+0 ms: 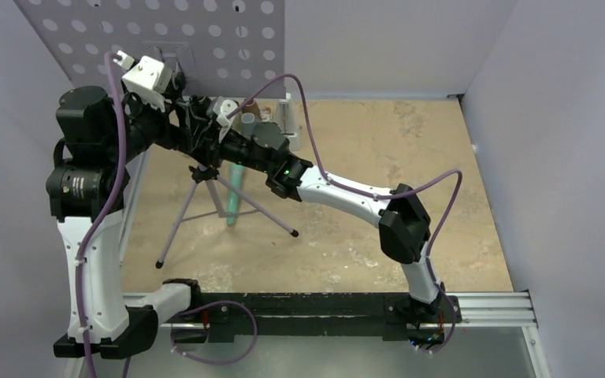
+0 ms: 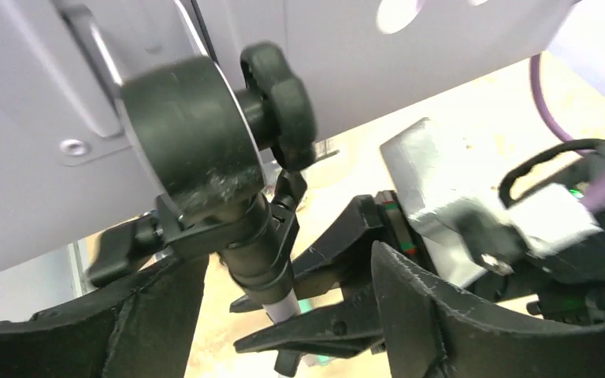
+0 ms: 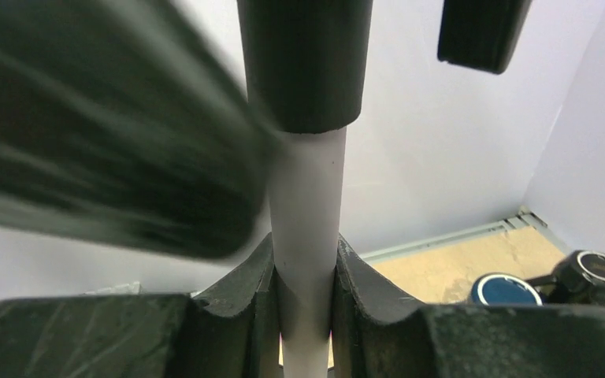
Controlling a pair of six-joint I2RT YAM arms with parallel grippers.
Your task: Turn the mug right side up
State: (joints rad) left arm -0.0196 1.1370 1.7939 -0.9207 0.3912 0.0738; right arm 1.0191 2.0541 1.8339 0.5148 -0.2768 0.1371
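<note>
right end effector tight around stand pole

The mug can be made out only in the right wrist view, low at the right, and only in part: a dark blue round face ringed by a pale rim is seen turned upward. It is set on the tan tabletop, near the foot of the wall and just beside a black round part. Its lower body is hidden, so whether the blue face is base or mouth cannot be told
</note>
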